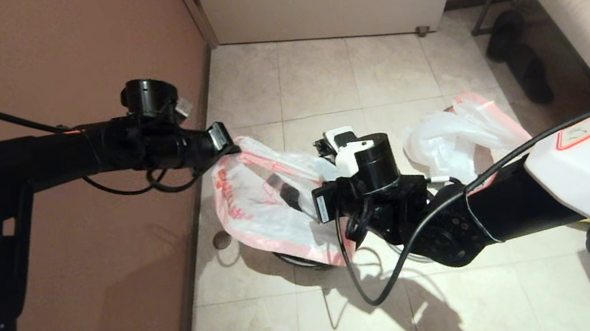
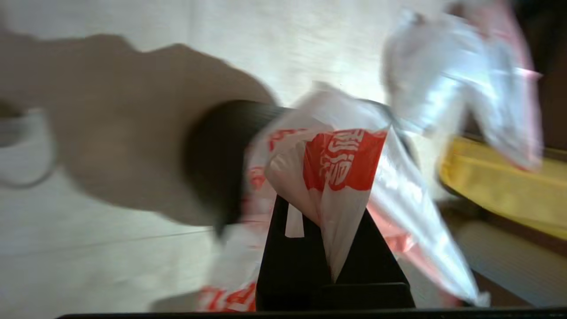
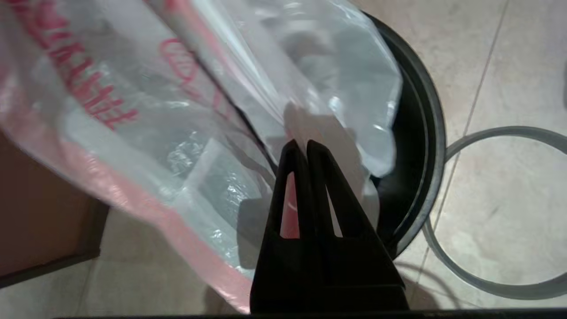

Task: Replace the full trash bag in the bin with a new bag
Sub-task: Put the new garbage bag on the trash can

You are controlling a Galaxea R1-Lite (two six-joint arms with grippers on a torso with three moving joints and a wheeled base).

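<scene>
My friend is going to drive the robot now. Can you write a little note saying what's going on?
Left pincer: shut on the new bag, holding its edge up.
Right pincer: shut on the same bag's other side, over the bin.
The grey ring lies on the floor beside the bin.
The full trash bag is already out, on the floor behind.
Left to do: push the new bag down into the bin and probably put the ring back on.
</scene>
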